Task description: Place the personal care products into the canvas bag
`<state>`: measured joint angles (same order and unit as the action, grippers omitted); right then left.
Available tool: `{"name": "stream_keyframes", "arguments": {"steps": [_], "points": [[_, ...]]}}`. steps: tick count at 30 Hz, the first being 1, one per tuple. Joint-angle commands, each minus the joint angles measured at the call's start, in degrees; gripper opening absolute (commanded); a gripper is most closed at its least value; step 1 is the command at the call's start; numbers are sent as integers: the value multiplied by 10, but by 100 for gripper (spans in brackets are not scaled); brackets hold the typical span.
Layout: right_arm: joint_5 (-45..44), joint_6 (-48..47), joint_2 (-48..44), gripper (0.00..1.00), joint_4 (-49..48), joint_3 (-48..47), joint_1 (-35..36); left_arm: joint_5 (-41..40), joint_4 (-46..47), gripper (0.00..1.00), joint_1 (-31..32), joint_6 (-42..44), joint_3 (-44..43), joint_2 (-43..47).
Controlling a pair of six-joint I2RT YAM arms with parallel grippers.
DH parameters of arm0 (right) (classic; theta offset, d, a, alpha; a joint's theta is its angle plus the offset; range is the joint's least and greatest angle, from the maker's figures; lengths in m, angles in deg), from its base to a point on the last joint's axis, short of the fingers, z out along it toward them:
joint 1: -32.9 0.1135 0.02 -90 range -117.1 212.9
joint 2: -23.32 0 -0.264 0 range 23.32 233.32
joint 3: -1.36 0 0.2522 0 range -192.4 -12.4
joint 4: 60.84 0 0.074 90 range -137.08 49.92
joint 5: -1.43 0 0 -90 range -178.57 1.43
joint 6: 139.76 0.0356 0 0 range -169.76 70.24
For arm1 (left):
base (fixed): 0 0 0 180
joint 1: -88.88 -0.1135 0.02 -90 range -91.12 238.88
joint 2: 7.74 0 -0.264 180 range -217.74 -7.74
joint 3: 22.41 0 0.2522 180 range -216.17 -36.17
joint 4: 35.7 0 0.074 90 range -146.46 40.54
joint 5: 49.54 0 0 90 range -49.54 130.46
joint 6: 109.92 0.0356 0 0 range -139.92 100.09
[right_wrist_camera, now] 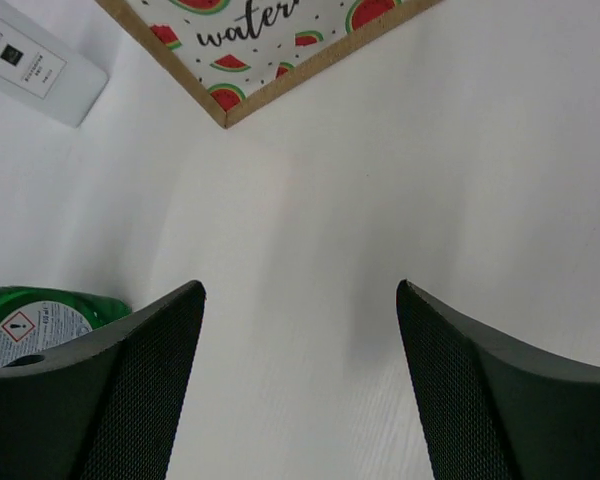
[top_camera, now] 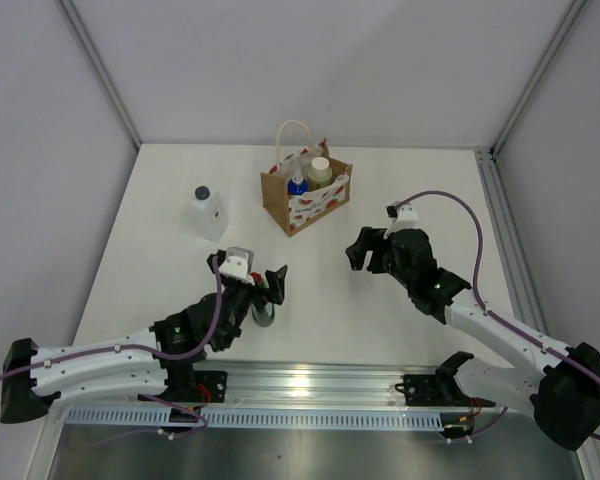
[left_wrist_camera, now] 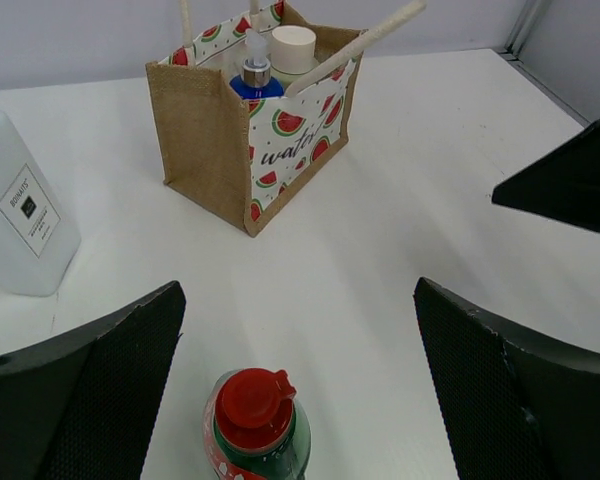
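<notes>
Brown canvas makes up the bag (top_camera: pixel 306 190), which stands upright toward the far side of the white table (top_camera: pixel 160 190) with its watermelon-printed side facing the arms. The blue-capped bottle (top_camera: pixel 297 184) and the white-capped bottle (top_camera: pixel 320 170) stand inside it, side by side. The translucent white bottle (top_camera: pixel 208 212) with a black cap stands on the table left of the bag, apart from it. The left gripper (left_wrist_camera: pixel 298 300) hangs with its jaws wide apart; the dark green bottle (left_wrist_camera: pixel 257 425), red cap up, sits between the fingers and touches neither. The right gripper (right_wrist_camera: pixel 298 300) hovers over bare table near the bag, jaws apart and empty.
</notes>
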<state>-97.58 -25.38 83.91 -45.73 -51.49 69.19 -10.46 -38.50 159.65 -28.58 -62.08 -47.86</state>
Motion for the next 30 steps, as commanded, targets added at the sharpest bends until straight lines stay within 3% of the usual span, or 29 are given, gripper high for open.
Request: {"name": "stream_keyframes", "arguments": {"steps": [1, 6, 11, 16, 20, 30], "points": [[25, 19, -27, 81, -71, 21, 1, -9, -26, 99, -7, -47, -34, -4], [33, 39, -67, 81, -119, 97, 2, 24, -174, 99, -46, -164, -72, -15], [29, 31, -116, 80, -137, 119, 13, 52, -252, 98, -45, -211, -84, -52], [18, 22, -145, 81, -129, 132, 16, 77, -282, 96, -46, -246, -94, -81], [8, 13, -152, 81, -122, 128, 16, 37, -318, 96, -46, -296, -87, -89], [15, 12, -148, 81, -119, 125, 16, 10, -311, 85, -46, -300, -76, -108]]}}
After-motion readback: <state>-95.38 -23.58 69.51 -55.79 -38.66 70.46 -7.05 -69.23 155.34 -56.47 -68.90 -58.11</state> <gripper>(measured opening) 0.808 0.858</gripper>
